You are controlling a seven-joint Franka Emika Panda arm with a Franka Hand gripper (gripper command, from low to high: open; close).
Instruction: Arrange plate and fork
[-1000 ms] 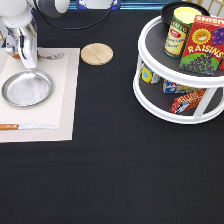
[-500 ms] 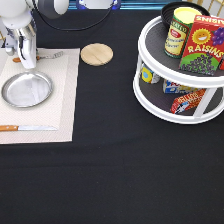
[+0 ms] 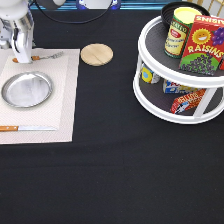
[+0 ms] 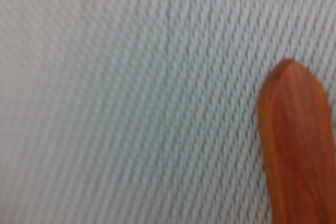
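The round silver plate [image 3: 27,89] lies on the pale placemat [image 3: 62,100] at the exterior view's left. The fork [image 3: 47,56], with a brown wooden handle and silver tines, lies flat along the mat's top edge, just above the plate, tines pointing toward the exterior view's right. My gripper [image 3: 22,54] is low over the fork's handle end at the top left. The wrist view shows the rounded tip of the brown handle [image 4: 296,150] resting on the woven mat [image 4: 112,100].
A wooden-handled knife [image 3: 25,128] lies along the mat's bottom edge. A tan wooden disc [image 3: 97,54] sits to the right of the mat. A white two-tier turntable [image 3: 165,95] with cans, a raisin box and a black bowl stands at the right.
The gripper has opened and risen slightly over the fork's handle. The fork, plate and knife lie where they were.
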